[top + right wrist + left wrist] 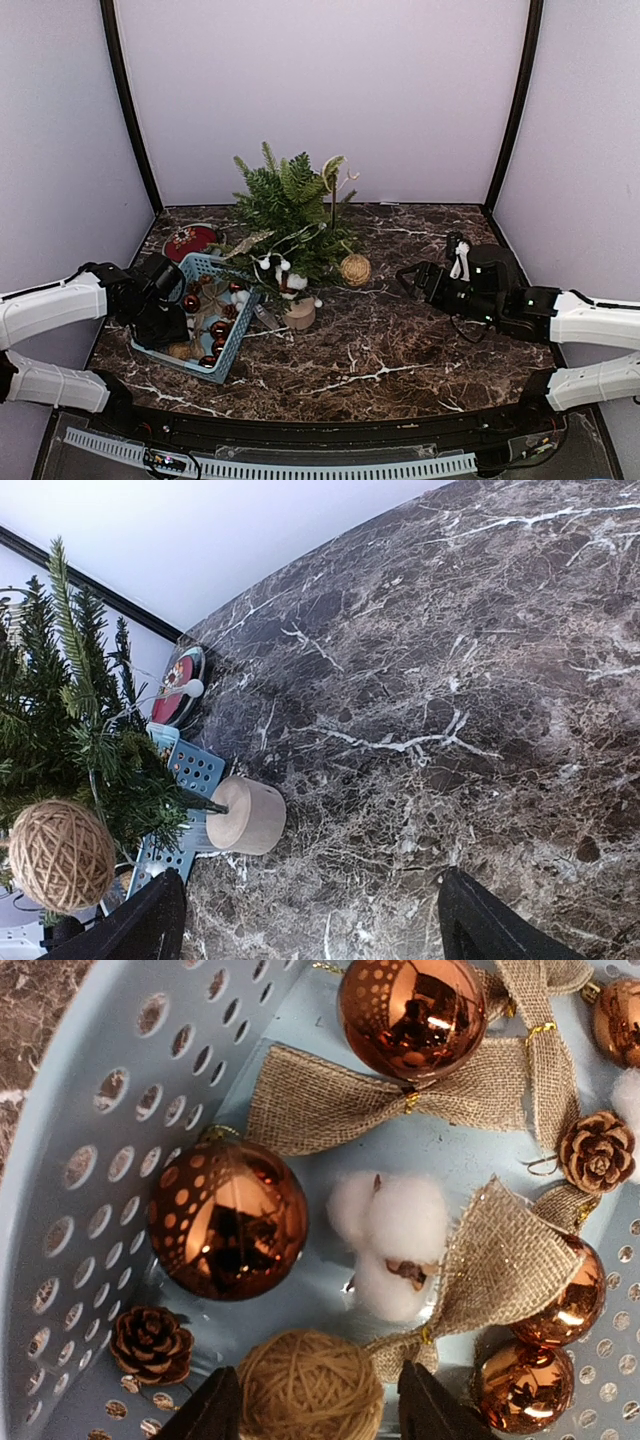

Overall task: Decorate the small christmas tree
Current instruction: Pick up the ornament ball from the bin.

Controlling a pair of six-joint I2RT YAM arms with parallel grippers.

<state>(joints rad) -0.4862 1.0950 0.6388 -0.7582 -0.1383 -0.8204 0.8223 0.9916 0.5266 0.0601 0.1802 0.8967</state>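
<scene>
— Jaws, then: what are the left jaws doing?
— Spread, one tip on either side of a twine ball (310, 1385) lying in the blue basket (120, 1160). Whether they press it yet, I can't tell.
— And around it?
— Copper baubles (228, 1218), burlap bows (320, 1100), a cotton puff (395, 1240) and pine cones (150, 1343), all loose on the basket floor.
— The right jaws?
— Wide apart over bare desk (450, 730), holding nothing, well to the right of the tree.
— Where does the small christmas tree (290, 205) stand?
— Mid-desk toward the back, its wooden base (299, 314) just beside the basket's right rim. Another twine ball (355, 269) already hangs on its right side.
— How will it handle?
— Light and top-heavy, I'd judge (bushy crown, thin stem, narrow base), so a push on a branch could tip it. The branches look soft and springy, so they'll give rather than hold firm.
— So where to grip?
— Low, at the base or stem, steadying it with the right jaws while the left jaws hang things on outer branch tips. The baubles look slick and fragile, so the twine ball is the forgiving pick.
</scene>
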